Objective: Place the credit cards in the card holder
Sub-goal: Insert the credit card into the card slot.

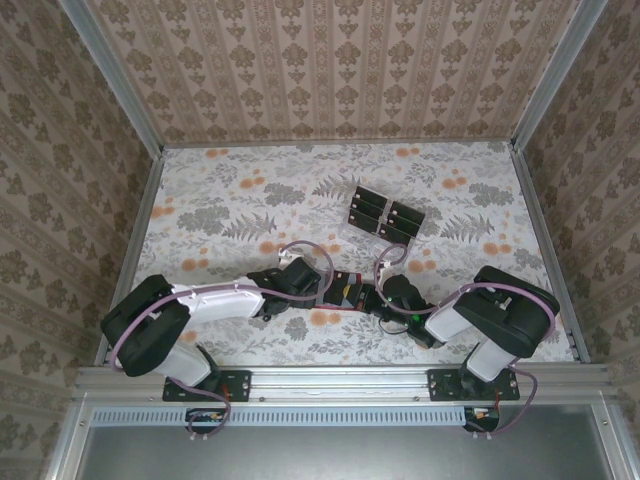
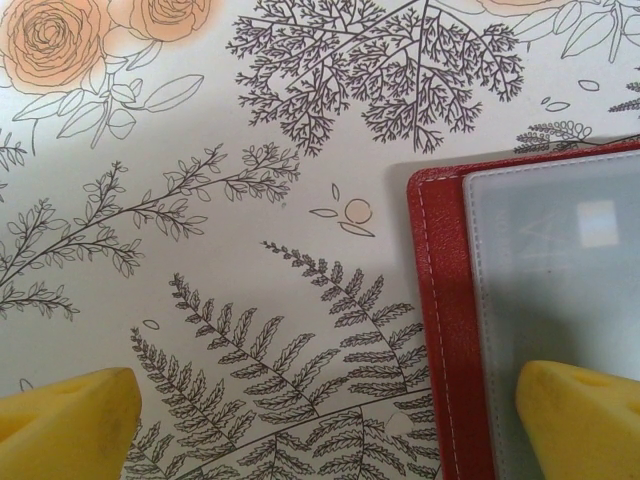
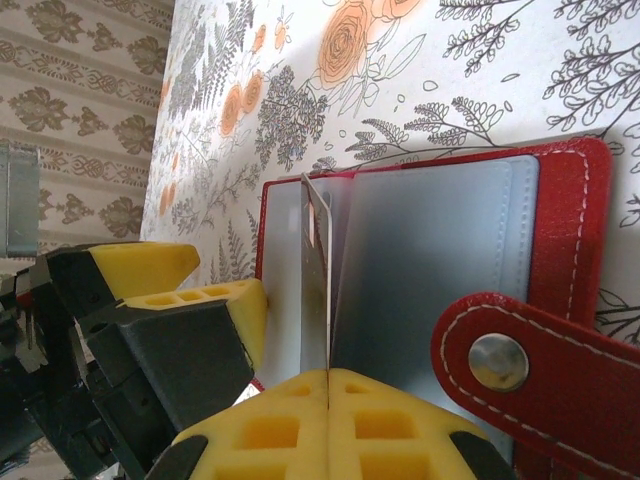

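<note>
While red card holder [image 3: 575,220] lies open, right gripper [image 3: 328,378] clamps a thin leaf [image 3: 318,260] (card or sleeve, unclear); left gripper [image 2: 330,420] gapes at its 9 o'clock.

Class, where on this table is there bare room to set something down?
Bare floral cloth left of the black rectangular cards, and right of them. Crowded: near middle, left gripper and right gripper at the red folding wallet.

- Flat table cover [image 1: 250,200], printed with orange roses and grey ferns.
- Patterned beige wallpaper [image 1: 330,70] closing in three sides.
- Metal corner posts [image 1: 112,75] at the back.
- Metal rail [image 1: 340,378] along the near edge.
</note>
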### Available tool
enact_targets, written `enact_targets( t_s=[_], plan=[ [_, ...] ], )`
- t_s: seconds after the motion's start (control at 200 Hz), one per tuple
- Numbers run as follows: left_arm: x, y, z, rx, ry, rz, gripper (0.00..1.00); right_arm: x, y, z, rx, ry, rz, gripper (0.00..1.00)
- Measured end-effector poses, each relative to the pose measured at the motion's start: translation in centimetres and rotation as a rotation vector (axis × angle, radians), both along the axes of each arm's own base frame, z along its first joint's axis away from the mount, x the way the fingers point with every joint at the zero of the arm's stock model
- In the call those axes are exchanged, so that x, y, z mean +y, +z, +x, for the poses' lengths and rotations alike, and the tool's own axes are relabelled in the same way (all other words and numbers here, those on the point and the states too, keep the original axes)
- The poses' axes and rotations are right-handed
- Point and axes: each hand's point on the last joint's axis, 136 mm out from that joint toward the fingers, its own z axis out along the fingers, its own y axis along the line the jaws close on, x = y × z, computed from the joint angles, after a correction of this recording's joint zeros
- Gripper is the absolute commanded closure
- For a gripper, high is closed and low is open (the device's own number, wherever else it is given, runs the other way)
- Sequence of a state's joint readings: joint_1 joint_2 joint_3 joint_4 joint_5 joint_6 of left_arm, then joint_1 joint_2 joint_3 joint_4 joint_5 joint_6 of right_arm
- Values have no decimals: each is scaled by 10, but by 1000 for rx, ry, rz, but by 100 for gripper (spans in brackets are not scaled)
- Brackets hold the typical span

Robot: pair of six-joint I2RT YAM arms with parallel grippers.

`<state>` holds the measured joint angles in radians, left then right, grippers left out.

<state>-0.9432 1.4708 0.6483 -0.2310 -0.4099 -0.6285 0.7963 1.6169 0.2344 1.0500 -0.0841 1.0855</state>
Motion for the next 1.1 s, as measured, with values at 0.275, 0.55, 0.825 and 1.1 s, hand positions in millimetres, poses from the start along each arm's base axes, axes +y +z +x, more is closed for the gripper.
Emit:
enact_targets(
  t_s=[0.275,0.55,0.825,1.1],
  plan=[
    [0,0,0,0,0,0,0,3,-1,-4,5,11,1,100],
    [0,0,0,0,0,1,0,3,-12,-8,44,10,-9,100],
    [0,0,0,-2,1,2,0,4,-15,-7,68,0,-2,100],
    [0,0,0,-2,1,2,0,10,-10,-3,73,-1,21,100]
  ],
)
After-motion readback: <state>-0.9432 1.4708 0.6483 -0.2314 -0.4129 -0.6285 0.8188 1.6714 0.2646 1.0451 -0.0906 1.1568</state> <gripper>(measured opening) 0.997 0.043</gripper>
